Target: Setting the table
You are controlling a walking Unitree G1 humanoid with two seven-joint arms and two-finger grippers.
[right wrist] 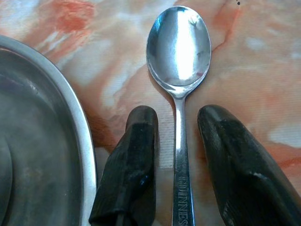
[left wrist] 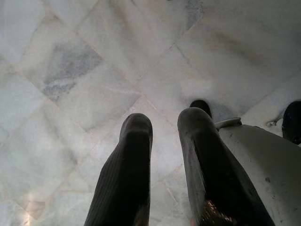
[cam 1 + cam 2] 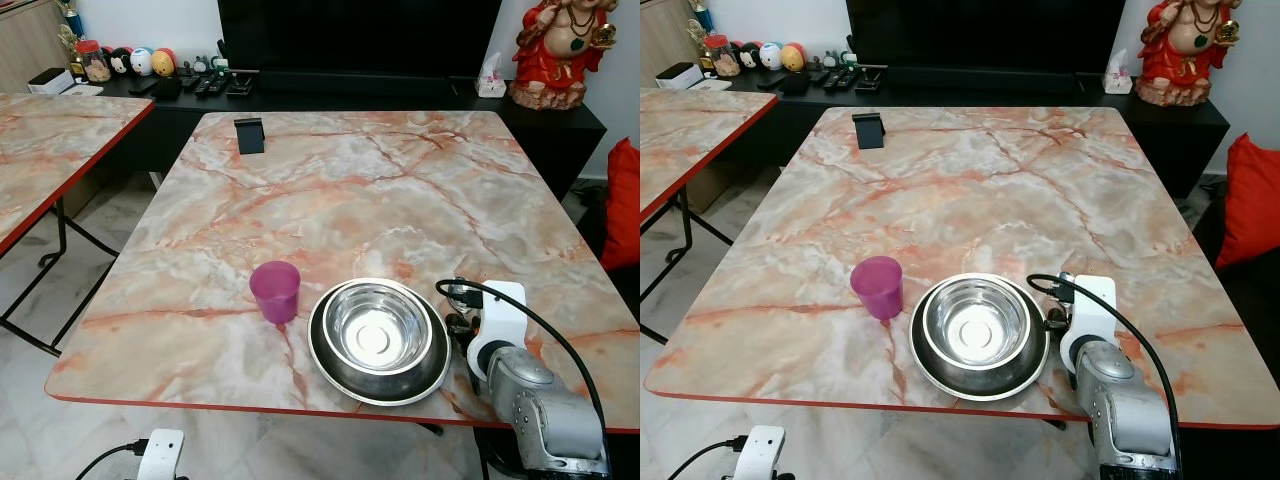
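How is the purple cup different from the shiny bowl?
The cup is purple and dull, while the bowl is silver metal and gleams. The cup is narrow and tall for its width; the bowl is wide and shallow. The cup stands straight on the table, but the bowl sits on a metal plate. Both are upright, look empty, and stand near the table's front edge, side by side but not touching.
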